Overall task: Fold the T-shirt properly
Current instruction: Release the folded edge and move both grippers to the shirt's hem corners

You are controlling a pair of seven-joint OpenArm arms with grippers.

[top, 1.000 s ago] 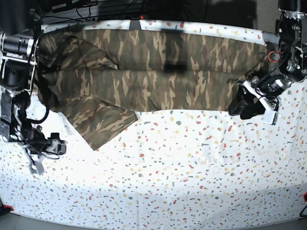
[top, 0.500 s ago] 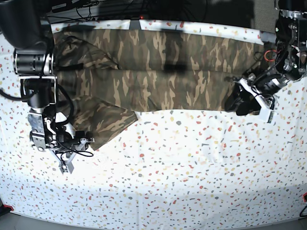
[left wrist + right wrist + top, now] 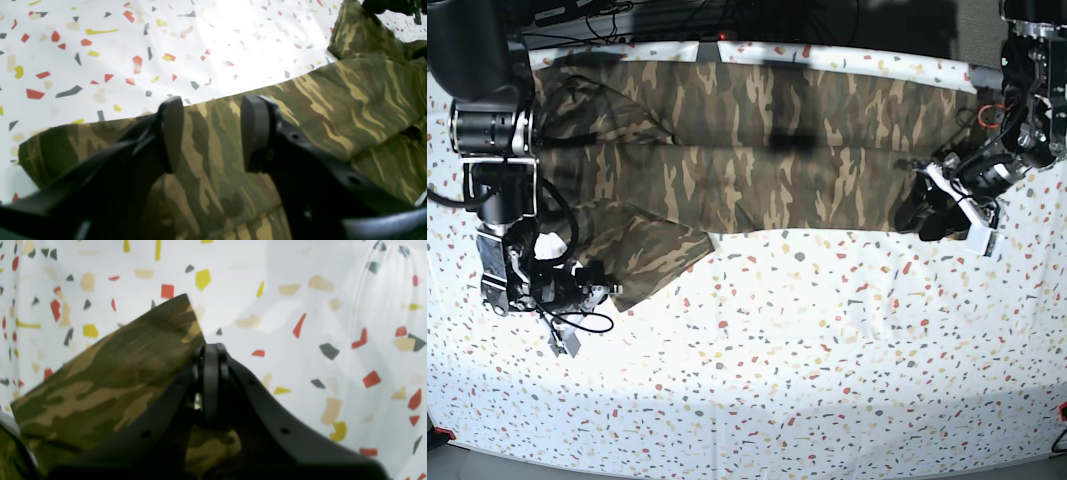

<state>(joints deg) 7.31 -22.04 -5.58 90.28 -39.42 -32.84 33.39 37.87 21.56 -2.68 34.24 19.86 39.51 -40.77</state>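
Camouflage: one T-shirt [image 3: 757, 140]; two grippers, right [image 3: 210, 355] fingers pinching sleeve edge, left [image 3: 211, 133] fingers spread over hem.

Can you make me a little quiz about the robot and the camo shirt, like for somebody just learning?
1. True or false: the left gripper is open over the T-shirt.
2. Which part of the T-shirt is the right gripper at? A) the neck label B) a sleeve corner C) the middle of the shirt
3. Fill in: the T-shirt lies on a white ____ speckled with red, yellow and grey.

Key
1. True: its fingers stand apart with camo cloth showing between them.
2. B: the shut gripper sits at the pointed sleeve corner.
3. Cloth: the speckled cloth covers the table.
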